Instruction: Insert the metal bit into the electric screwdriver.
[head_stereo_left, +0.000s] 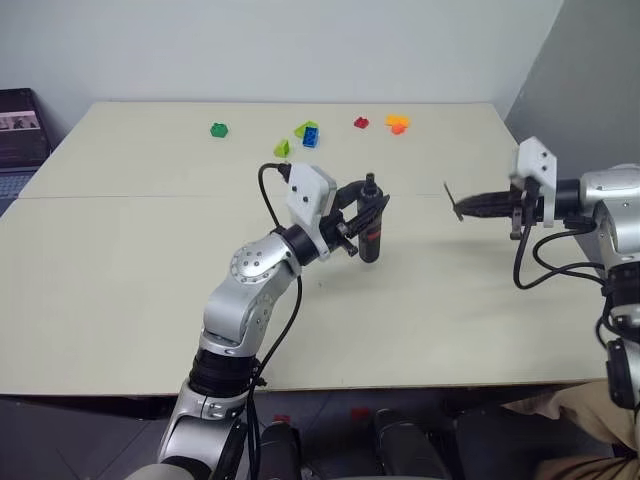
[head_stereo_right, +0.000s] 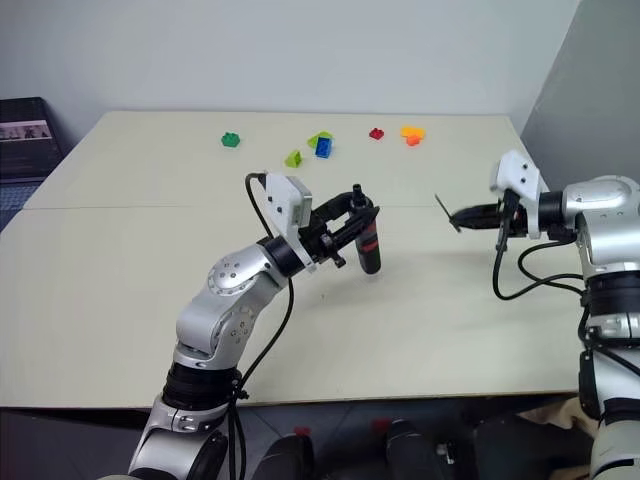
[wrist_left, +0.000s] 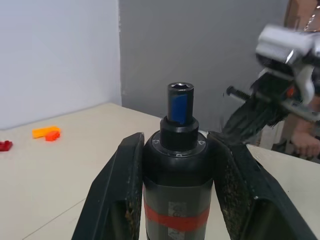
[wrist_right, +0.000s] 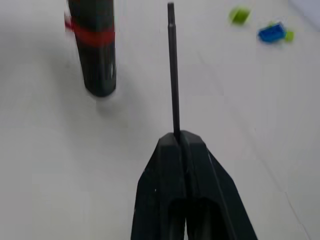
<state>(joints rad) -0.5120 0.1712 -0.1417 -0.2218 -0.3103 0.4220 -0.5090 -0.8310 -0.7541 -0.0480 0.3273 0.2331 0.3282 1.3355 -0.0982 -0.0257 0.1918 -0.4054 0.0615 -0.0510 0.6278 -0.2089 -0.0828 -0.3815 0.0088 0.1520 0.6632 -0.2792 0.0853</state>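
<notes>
My left gripper (head_stereo_left: 366, 222) is shut on the electric screwdriver (head_stereo_left: 371, 232), a black cylinder with red bands, held upright above the table's middle with its open socket nose (wrist_left: 180, 102) at the top. To its right, my right gripper (head_stereo_left: 468, 207) is shut on the metal bit (head_stereo_left: 452, 201), a thin grey rod standing crosswise at the fingertips (wrist_right: 181, 145), pointing mostly up. A clear gap separates the bit's tip from the screwdriver. In the right wrist view the bit (wrist_right: 173, 70) stands beside the screwdriver's body (wrist_right: 95, 45).
Several small toy bricks lie at the far side of the cream table (head_stereo_left: 150, 300): green (head_stereo_left: 219, 130), blue and lime (head_stereo_left: 308, 133), red (head_stereo_left: 361, 123), orange (head_stereo_left: 398, 124). A dark object (head_stereo_left: 18, 130) stands off the table's far left. The table's right edge lies under my right arm.
</notes>
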